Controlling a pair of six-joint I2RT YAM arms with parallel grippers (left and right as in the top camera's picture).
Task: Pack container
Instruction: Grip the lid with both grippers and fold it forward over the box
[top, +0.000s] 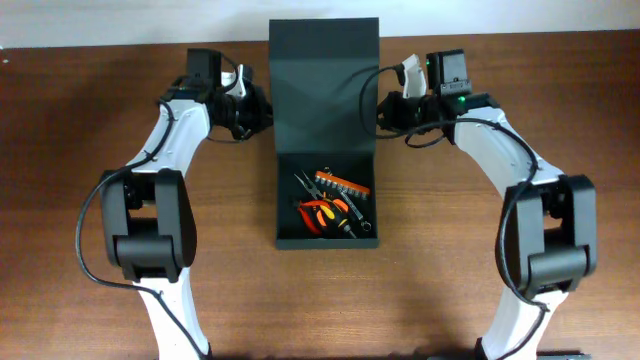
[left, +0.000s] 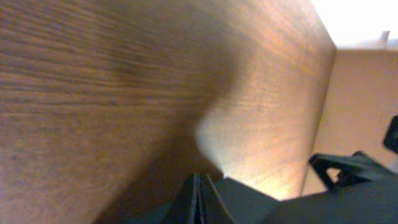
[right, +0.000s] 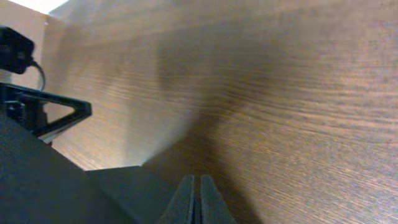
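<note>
The dark green container (top: 283, 190) sits mid-table with its flap lid (top: 323, 85) open and raised at the back. Inside lie several hand tools (top: 333, 205), among them orange-handled pliers and a bit holder. My left gripper (top: 262, 112) is shut, its tip at the lid's left edge. My right gripper (top: 383, 112) is shut, its tip at the lid's right edge. In the left wrist view the closed fingers (left: 198, 186) lie beside the dark lid (left: 249, 202). In the right wrist view the closed fingers (right: 193, 186) lie next to the lid (right: 37, 180). Nothing shows between either pair of fingers.
The brown wooden table (top: 120, 300) stretches to both sides of the container. Both arms bend inward from the table's front edge. My black left gripper shows at the left of the right wrist view.
</note>
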